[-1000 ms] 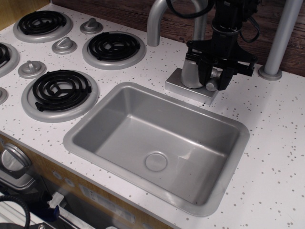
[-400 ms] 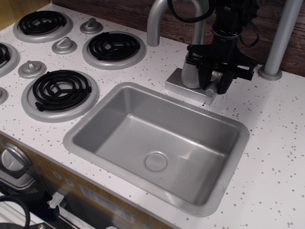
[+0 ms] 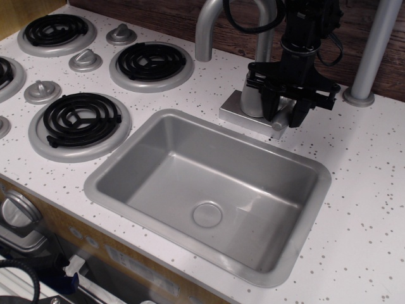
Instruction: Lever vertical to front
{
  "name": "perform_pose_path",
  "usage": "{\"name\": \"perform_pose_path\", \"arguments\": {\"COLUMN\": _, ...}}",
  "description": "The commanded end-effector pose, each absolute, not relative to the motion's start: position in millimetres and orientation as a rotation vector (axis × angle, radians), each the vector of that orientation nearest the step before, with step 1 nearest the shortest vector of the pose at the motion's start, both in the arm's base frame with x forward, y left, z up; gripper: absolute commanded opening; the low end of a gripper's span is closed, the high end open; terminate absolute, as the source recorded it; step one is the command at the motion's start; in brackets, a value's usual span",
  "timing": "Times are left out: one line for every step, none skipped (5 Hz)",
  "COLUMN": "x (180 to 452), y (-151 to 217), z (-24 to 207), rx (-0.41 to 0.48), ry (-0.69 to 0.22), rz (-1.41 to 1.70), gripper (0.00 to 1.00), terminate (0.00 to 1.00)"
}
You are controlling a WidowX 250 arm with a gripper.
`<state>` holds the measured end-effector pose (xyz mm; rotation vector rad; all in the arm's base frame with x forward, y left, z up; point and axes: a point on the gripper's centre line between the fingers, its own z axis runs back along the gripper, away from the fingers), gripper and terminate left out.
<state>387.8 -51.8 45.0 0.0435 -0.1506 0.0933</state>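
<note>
The lever point(image 3: 282, 120) is a short silver-grey handle at the right side of the faucet's cylindrical base point(image 3: 253, 96). It slants down and forward toward the sink point(image 3: 95, 185). My black gripper point(image 3: 286, 111) hangs from above with one finger on each side of the lever and looks shut on it. The left finger point(image 3: 273, 106) lies against the faucet base and the right finger point(image 3: 300, 110) is on the lever's far side. The lever's pivot is hidden behind the gripper.
The curved faucet spout point(image 3: 207, 31) rises behind on a square plate point(image 3: 235, 114). A grey pole point(image 3: 374, 50) stands at the right rear. Black stove burners point(image 3: 79, 120) and round knobs point(image 3: 85, 61) fill the left. The counter's front edge runs along the lower left.
My gripper has shifted slightly forward and down, and the lever between its fingers has tipped further toward the sink.
</note>
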Motion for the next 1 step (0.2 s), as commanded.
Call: {"name": "perform_pose_path", "arguments": {"x": 390.5, "y": -57.3, "z": 90.8, "rx": 0.09, "ry": -0.184, "rz": 0.108, "gripper": 1.0, "terminate": 1.0}}
